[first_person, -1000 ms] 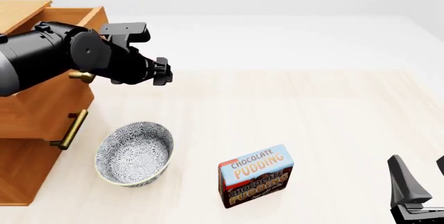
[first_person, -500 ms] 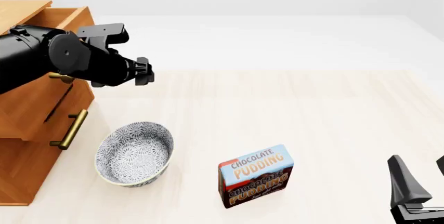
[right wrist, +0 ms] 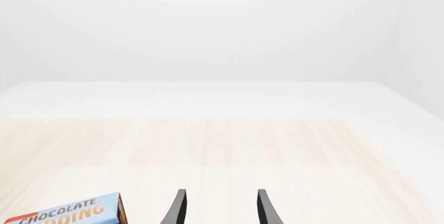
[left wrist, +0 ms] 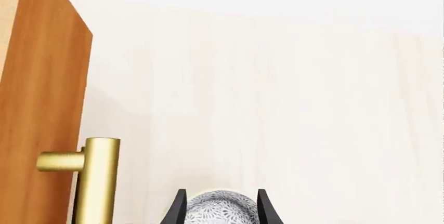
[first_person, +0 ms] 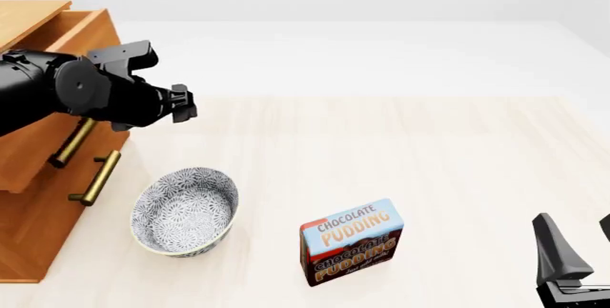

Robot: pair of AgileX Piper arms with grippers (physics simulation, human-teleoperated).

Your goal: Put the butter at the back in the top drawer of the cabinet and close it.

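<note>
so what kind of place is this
Probably a simulated tabletop test scene, not a real room: a pale wood table against a blank white backdrop, holding a wooden cabinet with brass handles, a patterned bowl and a chocolate pudding box.

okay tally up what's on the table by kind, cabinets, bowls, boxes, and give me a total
Cabinets: 1, the wooden cabinet with its top drawer partly open.
Bowls: 1, the patterned bowl.
Boxes: 1, the chocolate pudding box.
Butter: 0 in view.
Total: 3
</note>
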